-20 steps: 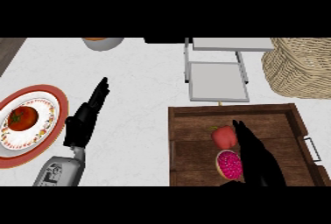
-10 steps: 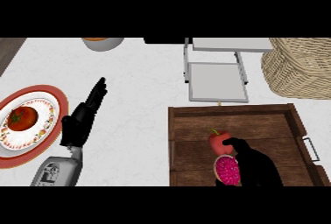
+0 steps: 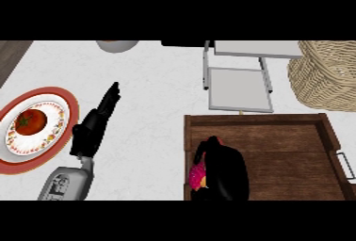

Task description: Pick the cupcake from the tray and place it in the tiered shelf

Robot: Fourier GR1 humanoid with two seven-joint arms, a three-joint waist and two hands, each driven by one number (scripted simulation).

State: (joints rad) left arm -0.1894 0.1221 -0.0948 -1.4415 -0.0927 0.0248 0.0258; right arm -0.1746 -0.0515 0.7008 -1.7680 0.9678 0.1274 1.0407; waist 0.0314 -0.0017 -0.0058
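Head view, steeply down on the white counter (image 3: 153, 94).

Right hand (image 3: 224, 169): comes in from the lower edge, over the near left part of the wooden tray (image 3: 292, 155). Fingers are curled down and closed around the cupcake (image 3: 197, 176). Only a pink and yellow strip of the cupcake shows, at the hand's left side; the rest is hidden under the hand. The cupcake is inside the tray, close to its left wall. Cannot tell if it is lifted or resting on the tray floor. A small red tip shows at the hand's far edge; cannot tell what it is.

Tray: dark brown, raised walls, metal handle on its right side.

Tiered shelf (image 3: 240, 89): grey metal, just beyond the tray's far wall. The lower tier is a flat square panel. The upper tier sits further back, partly cut by the frame edge.

Wicker basket (image 3: 327, 75): right of the shelf, near the tray's far right corner.

Left hand (image 3: 89, 136): on the left side, well apart from the tray. Fingers straight and together, pointing away, holding nothing. It is just right of the plate (image 3: 43, 90).

Plate: red rim, patterned border, a tomato (image 3: 29, 121) in its middle.

Bowl (image 3: 117, 45): far edge, only partly in view.
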